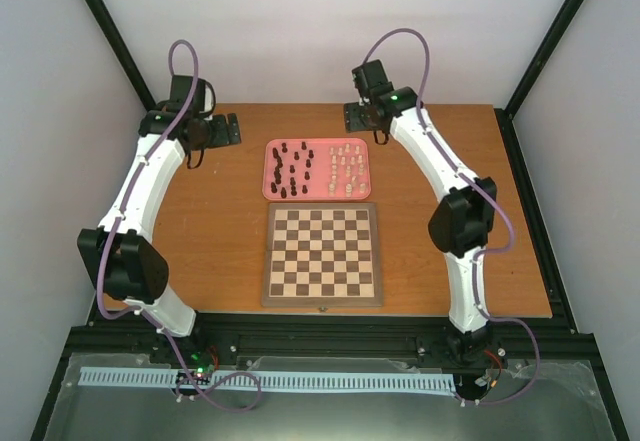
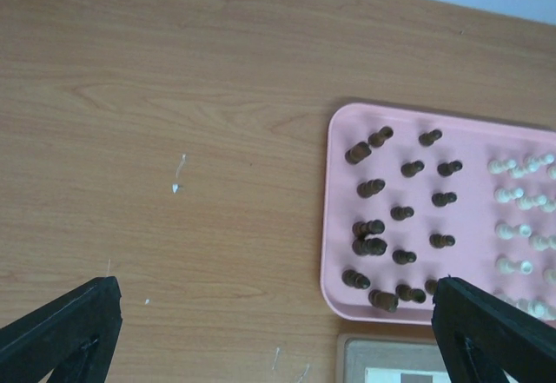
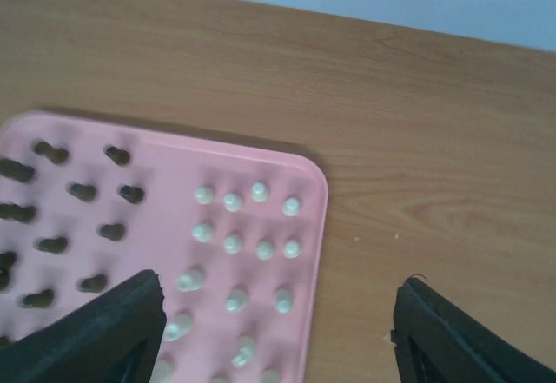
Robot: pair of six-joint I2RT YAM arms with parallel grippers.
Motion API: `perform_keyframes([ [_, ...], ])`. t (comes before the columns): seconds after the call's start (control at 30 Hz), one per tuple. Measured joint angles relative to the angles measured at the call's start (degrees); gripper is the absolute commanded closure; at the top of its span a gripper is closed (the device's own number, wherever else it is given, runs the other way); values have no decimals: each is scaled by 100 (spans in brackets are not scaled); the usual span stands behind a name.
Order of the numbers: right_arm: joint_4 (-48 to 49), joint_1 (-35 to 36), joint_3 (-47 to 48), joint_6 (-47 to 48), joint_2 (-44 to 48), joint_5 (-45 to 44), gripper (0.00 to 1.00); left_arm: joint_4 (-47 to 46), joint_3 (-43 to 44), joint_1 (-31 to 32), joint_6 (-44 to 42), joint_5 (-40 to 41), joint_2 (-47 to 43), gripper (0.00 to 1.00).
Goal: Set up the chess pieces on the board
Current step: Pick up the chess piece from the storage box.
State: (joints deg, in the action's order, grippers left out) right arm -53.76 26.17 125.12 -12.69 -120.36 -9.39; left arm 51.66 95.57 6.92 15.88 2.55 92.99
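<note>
The board (image 1: pixel 322 254) lies bare at the table's front middle, and its corner shows in the left wrist view (image 2: pixel 382 361). All chess pieces stand in a pink tray (image 1: pixel 268 171) just behind it: dark brown pieces (image 1: pixel 291 171) in the left half, cream-white pieces (image 1: pixel 346 166) in the right half. My left gripper (image 1: pixel 192 139) is open and empty above bare table left of the tray; its view shows the dark pieces (image 2: pixel 400 214). My right gripper (image 1: pixel 370 121) is open and empty above the tray's far right corner; its view shows the cream pieces (image 3: pixel 234 244).
The wooden table (image 1: pixel 220 231) sits inside a black frame with white walls on three sides. The tray's rim (image 3: pixel 317 227) lies between my right fingers (image 3: pixel 95 335). Small white flecks (image 2: pixel 176 188) mark the table surface.
</note>
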Motion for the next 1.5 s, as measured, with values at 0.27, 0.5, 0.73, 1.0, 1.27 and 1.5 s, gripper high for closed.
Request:
perform_keyframes([
  [0.27,92,-50,214,-28,-1073,-136,47,2,-562,13,0,0,-166,0],
  [0.5,170,-155,354,-136,-1368,140,52,-26,-901,22,-2,-2,-275,0],
  [0.73,-50,151,-570,-105,-885,258,50,-28,-988,22,-22,0,-297,0],
  [1.0,-391,450,-1650,-195,-50,758,53,-42,-1049,22,-24,-26,-291,0],
  [1.27,-433,398,-1663,-216,-85,986,58,-46,-1082,22,-24,-44,-157,0],
  [1.5,-433,398,-1609,-221,-295,1097,59,-46,-1082,22,-24,-42,-44,0],
])
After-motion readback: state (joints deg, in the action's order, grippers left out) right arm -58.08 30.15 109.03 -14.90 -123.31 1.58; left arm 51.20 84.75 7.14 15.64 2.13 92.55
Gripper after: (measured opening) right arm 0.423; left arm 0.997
